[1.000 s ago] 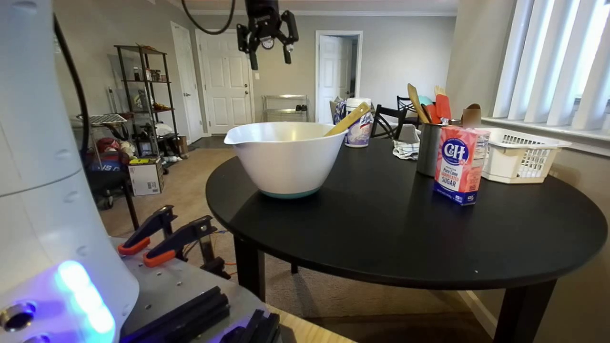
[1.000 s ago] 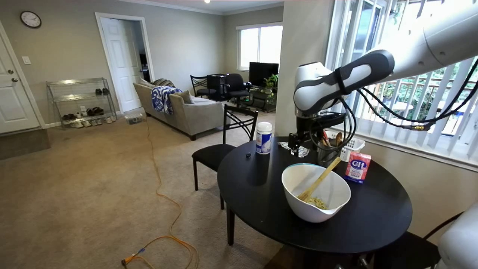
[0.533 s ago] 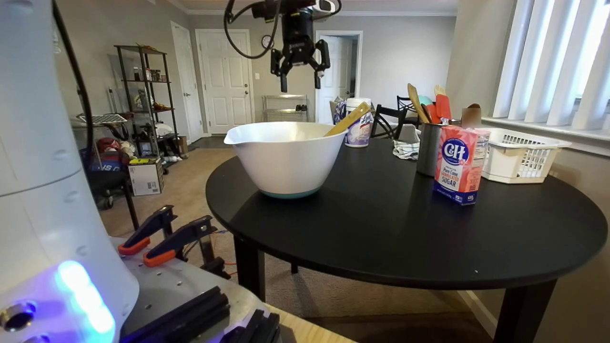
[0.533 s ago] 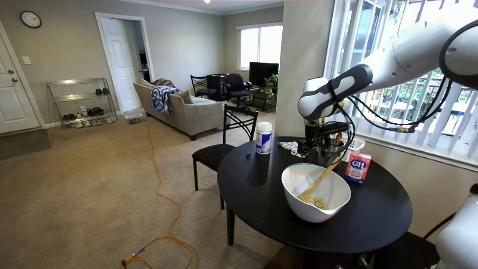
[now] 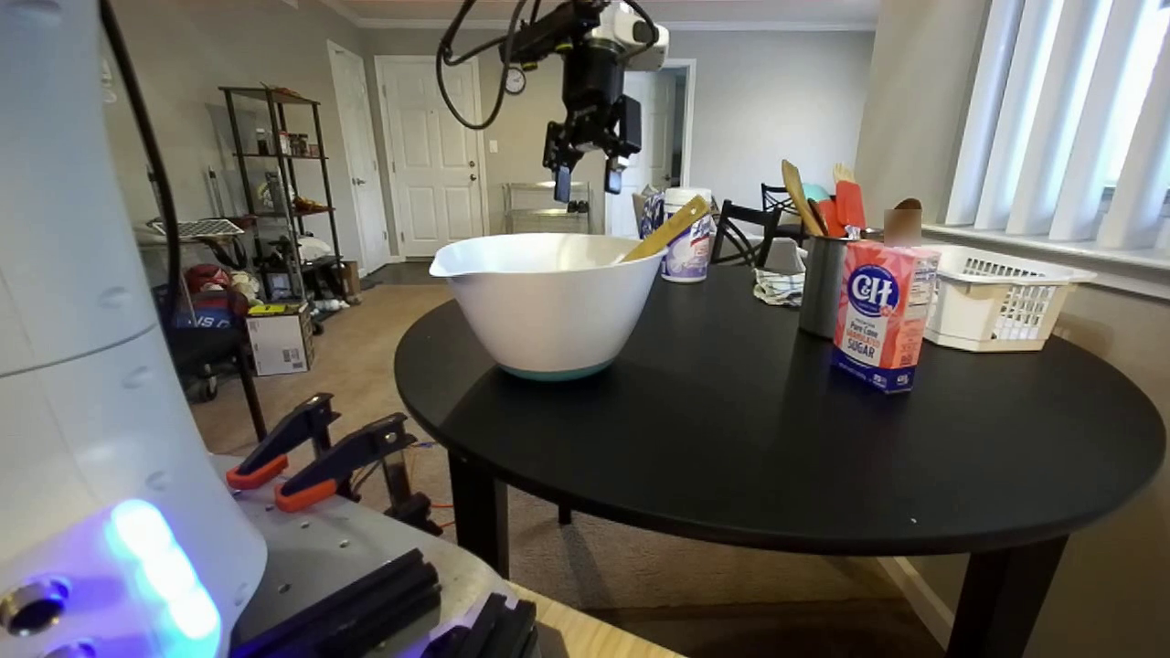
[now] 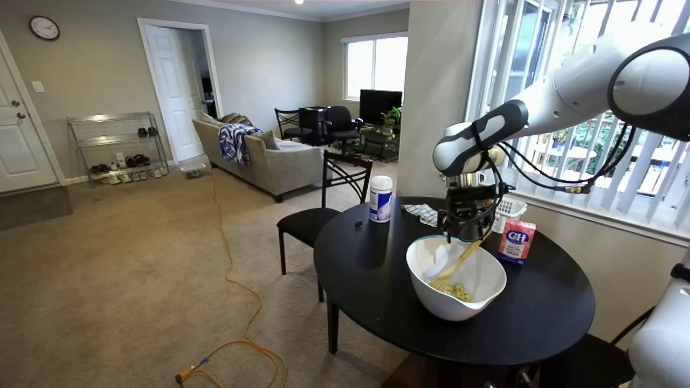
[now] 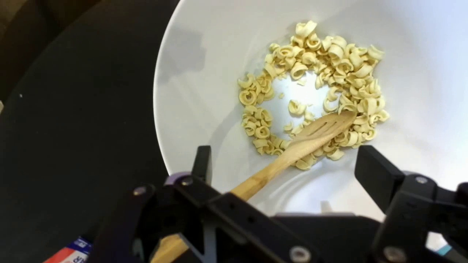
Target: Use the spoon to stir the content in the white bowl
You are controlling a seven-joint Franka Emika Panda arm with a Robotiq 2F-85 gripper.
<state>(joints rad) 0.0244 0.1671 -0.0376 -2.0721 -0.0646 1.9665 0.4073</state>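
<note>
The white bowl [image 5: 553, 306] stands on the black table in both exterior views [image 6: 439, 307]. The wrist view looks down into it [image 7: 193, 120]. Pale curled pasta [image 7: 351, 80] lies in a rough ring on its bottom. The tan wooden spoon [image 7: 281, 164] rests in the bowl, its slotted head on the pasta. Its handle leans over the rim, as both exterior views show [image 5: 672, 228] [image 6: 458, 265]. My gripper [image 5: 588, 183] is open and empty above the bowl. In the wrist view its fingers [image 7: 287, 166] are wide apart, and the left finger's linkage covers part of the handle.
On the black table [image 5: 731, 439] stand a C&H sugar box [image 5: 882, 315], a metal utensil holder [image 5: 823, 288], a white basket [image 5: 992, 302], a wipes canister [image 6: 380, 199] and a checked cloth [image 6: 421, 213]. Two clamps [image 5: 338, 457] sit by the robot base.
My open gripper has come down and over toward the bowl, moving right in an exterior view. The spoon, bowl and other table items have stayed in place.
</note>
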